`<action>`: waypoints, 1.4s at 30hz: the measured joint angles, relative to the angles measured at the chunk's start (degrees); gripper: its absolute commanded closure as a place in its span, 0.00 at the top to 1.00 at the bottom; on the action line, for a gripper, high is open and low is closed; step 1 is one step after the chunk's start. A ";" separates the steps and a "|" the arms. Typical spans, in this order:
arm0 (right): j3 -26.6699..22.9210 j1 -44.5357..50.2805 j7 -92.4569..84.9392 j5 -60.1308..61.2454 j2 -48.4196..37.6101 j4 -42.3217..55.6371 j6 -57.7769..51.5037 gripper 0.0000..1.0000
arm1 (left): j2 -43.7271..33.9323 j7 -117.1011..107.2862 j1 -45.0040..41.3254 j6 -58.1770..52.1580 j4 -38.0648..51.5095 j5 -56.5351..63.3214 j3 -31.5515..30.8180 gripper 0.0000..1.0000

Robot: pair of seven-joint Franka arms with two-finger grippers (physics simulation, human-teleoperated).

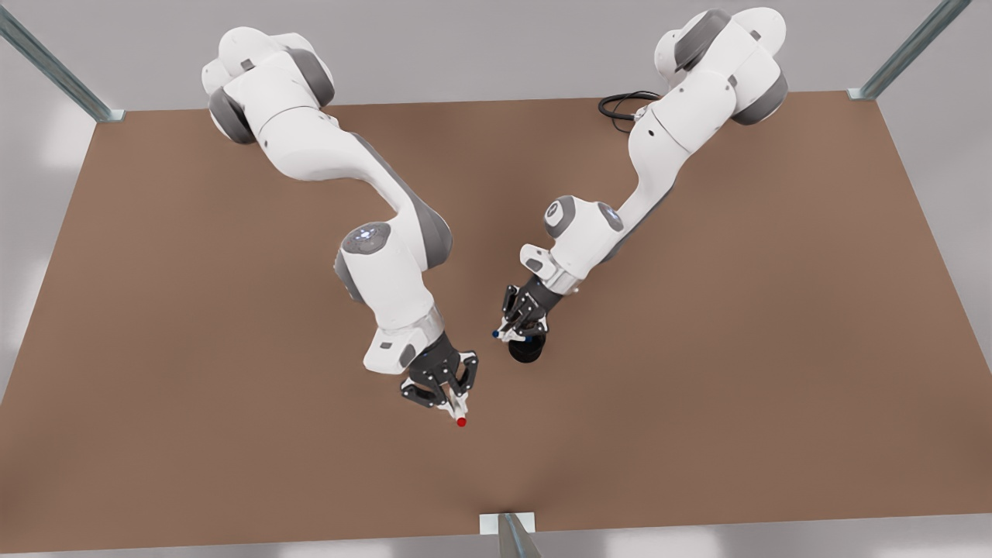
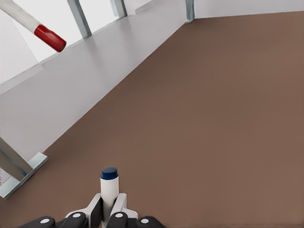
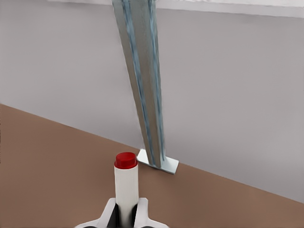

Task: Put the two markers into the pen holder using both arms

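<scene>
The left gripper [image 1: 511,335] has its fingers [image 2: 119,205] clamped on the blue-capped marker [image 2: 109,187], just beside the pen holder [image 1: 526,353], whose far side hides behind them; the right gripper [image 1: 457,408] pinches the red-capped marker [image 3: 126,183] between its fingers [image 3: 142,211], the red tip [image 1: 462,422] poking out past them, well apart from the holder; bare brown counter [image 1: 736,325] lies open around both; a metal post [image 3: 142,85] stands at the counter's edge beyond the right fingers; both marker barrels are mostly covered by the fingers in the front view.
</scene>
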 measured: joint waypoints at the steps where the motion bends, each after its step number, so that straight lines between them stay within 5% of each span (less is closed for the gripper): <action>1: -0.32 0.33 0.71 -0.05 0.14 0.20 0.48 0.21 | 0.00 0.21 0.09 0.21 -0.04 0.05 0.00 0.21; 3: -0.59 0.64 2.02 -0.12 0.24 0.38 1.23 0.21 | 0.04 0.62 0.25 0.54 -0.13 0.13 0.07 0.21; 4: -0.66 0.69 2.62 -0.14 0.32 0.41 1.53 0.21 | 0.33 0.77 0.17 0.57 -0.14 0.17 0.04 0.77; 5: -0.70 0.72 3.19 -0.16 0.49 0.43 1.77 0.21 | 0.68 0.89 -0.02 0.54 -0.32 0.20 0.03 1.00; 10: -0.75 0.74 5.63 -0.22 0.73 0.44 2.58 0.21 | 0.81 1.43 2.25 -0.24 -1.27 0.29 -0.98 1.00; 13: -0.58 1.20 6.86 -0.24 0.71 0.41 2.85 0.21 | -5.28 1.37 17.76 -12.42 1.11 0.58 -4.09 1.00; 21: -0.57 11.38 13.75 -6.97 0.35 -0.60 5.83 0.21 | -15.81 -13.10 28.24 -73.09 31.96 24.76 8.30 1.00; 24: -0.44 13.38 18.34 -15.29 0.35 -1.07 6.53 0.21 | -26.55 -20.59 16.91 -86.47 30.80 26.62 25.90 1.00; 28: -0.47 13.67 23.45 -22.90 0.43 -2.54 7.08 0.21 | -30.27 -28.84 10.35 -94.40 26.46 25.91 33.58 1.00; 42: -0.34 13.94 36.88 -42.61 -0.02 -10.22 7.81 0.21 | -26.26 -46.95 10.74 -100.41 26.13 25.59 34.44 1.00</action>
